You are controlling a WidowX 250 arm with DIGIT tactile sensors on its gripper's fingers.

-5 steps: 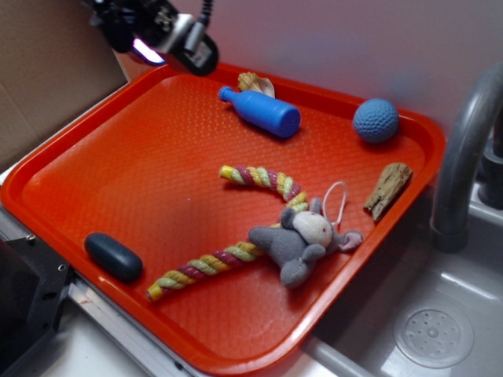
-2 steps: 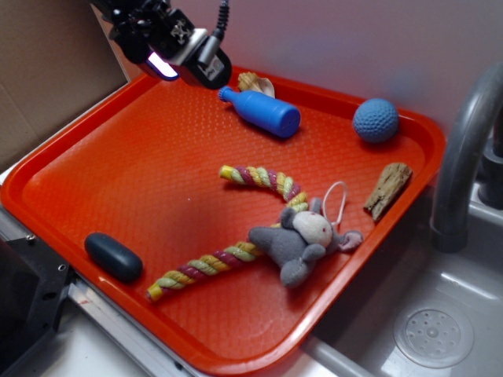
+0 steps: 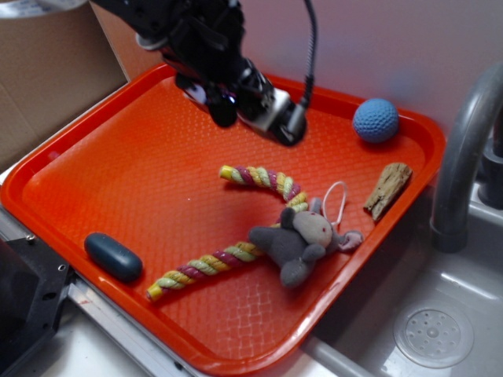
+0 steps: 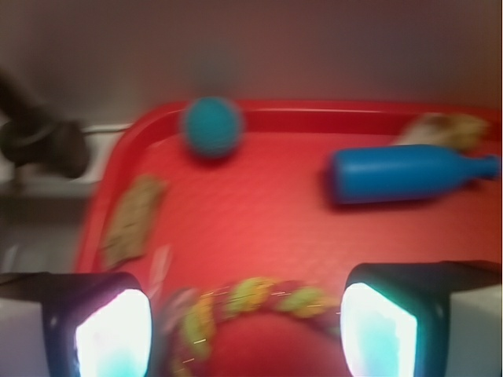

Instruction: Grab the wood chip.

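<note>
The wood chip (image 3: 387,188) is a rough grey-brown chunk lying by the right rim of the red tray (image 3: 118,173), below the blue ball (image 3: 376,120). My gripper (image 3: 251,114) hovers over the tray's back middle, well left of the chip. The wrist view is blurred. There the wood chip (image 4: 134,218) sits at the left near the tray rim, ahead of my gripper (image 4: 247,330). The gripper is open and holds nothing. Its two lit fingers (image 4: 102,330) stand wide apart above the rope toy (image 4: 251,302).
A striped rope toy (image 3: 259,179) and a grey plush mouse (image 3: 302,239) lie mid-tray, and a dark oval object (image 3: 113,257) at front left. The wrist view shows a blue bottle (image 4: 401,173) and shell (image 4: 444,129). A faucet (image 3: 464,149) and sink (image 3: 432,330) are right.
The gripper has travelled from the tray's back-left corner to the right and lower, over the back middle, now covering the blue bottle and shell in the exterior view.
</note>
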